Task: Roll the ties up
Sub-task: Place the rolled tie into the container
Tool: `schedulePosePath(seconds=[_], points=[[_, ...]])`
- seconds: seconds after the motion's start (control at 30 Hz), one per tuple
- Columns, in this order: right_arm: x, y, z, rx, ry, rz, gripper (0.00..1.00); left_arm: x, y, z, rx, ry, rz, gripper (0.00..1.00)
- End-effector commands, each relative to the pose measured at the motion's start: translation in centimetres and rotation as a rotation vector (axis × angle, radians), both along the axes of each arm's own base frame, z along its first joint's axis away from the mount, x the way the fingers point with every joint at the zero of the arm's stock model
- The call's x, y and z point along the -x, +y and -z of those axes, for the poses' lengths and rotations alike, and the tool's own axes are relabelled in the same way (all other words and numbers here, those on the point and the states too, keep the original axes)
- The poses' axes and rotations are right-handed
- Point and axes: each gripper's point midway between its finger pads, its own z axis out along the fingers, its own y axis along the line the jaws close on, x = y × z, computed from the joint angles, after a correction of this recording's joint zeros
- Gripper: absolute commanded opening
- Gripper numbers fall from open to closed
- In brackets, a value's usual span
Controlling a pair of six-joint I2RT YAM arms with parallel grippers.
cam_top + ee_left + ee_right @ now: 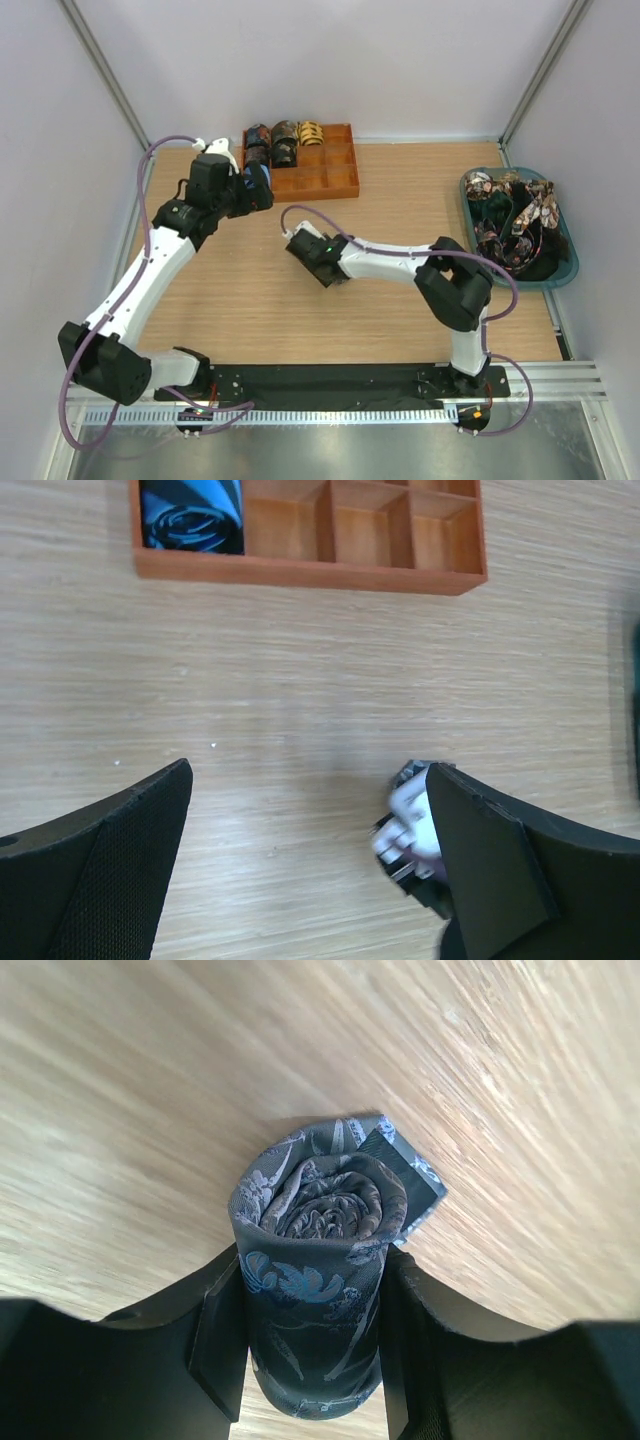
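Right wrist: rolled tie (pixel 320 1210) sits closest, clamped between the right gripper (pixel 312 1310) pads, one pad on each side of the roll. Dark grey fabric with a blue-grey floral print, tight spiral end facing the camera, loose tail end sticking out at upper right. Wooden table (pixel 150 1110) underneath.

Left wrist: left gripper (pixel 308 770) fingers (pixel 110 870) spread wide with nothing between them, over bare tabletop. Orange divided tray (pixel 300 572) at the top edge; its leftmost visible compartment holds a blue-and-black rolled tie (pixel 190 515), the three compartments to its right hold nothing. Blurred white-and-black part just beside the right-hand finger, probably the other arm's wrist.

Top: tray sits at back centre-left, with dark and gold rolls (pixel 284 135) in its back-left compartments; exact count hard to read. Teal bin (pixel 565 270) at the right edge holds a heap of loose ties (pixel 515 225). Left gripper is at the tray's front-left corner, right gripper mid-table.
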Motion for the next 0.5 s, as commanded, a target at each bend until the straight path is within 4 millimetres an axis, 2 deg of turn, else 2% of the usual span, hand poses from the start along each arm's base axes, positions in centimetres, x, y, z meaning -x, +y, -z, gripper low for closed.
schedulePosePath(seconds=[0.0,0.03,0.07,0.13,0.17,0.2,0.27,0.3,0.33,0.37,0.4,0.47], points=[[0.8,2.9,0.9,-0.337,0.205,0.055,0.10,-0.8,0.3,-0.8,0.085,-0.037,-0.075,1.00],[0.3,2.6,0.5,-0.367,0.214,0.078,0.09,-0.6,0.2,-0.1,0.093,-0.027,-0.077,1.00],[-1.1,1.4,0.0,-0.400,0.216,0.124,0.08,-0.6,0.2,0.2,0.104,-0.024,-0.082,1.00],[-2.0,1.4,-1.7,-0.505,0.245,0.155,0.08,-0.8,-0.1,0.2,0.139,-0.042,-0.092,1.00],[-2.7,0.9,-2.2,-0.540,0.251,0.181,0.08,-0.7,0.0,1.2,0.139,-0.025,-0.102,1.00],[-4.3,-0.5,-2.6,-0.569,0.237,0.241,0.08,-0.9,0.0,1.2,0.151,-0.041,-0.107,1.00],[-5.7,-1.1,-3.8,-0.633,0.248,0.271,0.07,-0.9,0.1,2.4,0.160,-0.032,-0.127,1.00],[-7.4,-2.4,-4.4,-0.667,0.232,0.319,0.07,-1.2,0.1,2.5,0.175,-0.048,-0.137,1.00],[-8.1,-2.7,-4.4,-0.685,0.242,0.334,0.06,-1.3,0.1,2.5,0.185,-0.057,-0.146,1.00],[-8.6,-3.0,-4.6,-0.705,0.254,0.343,0.06,-1.2,0.2,3.5,0.190,-0.047,-0.156,1.00],[-9.9,-4.4,-4.8,-0.729,0.245,0.387,0.06,-1.6,0.1,3.3,0.203,-0.069,-0.158,1.00],[-11.4,-4.7,-5.5,-0.788,0.261,0.404,0.05,-2.0,0.0,4.1,0.203,-0.062,-0.164,1.00]])
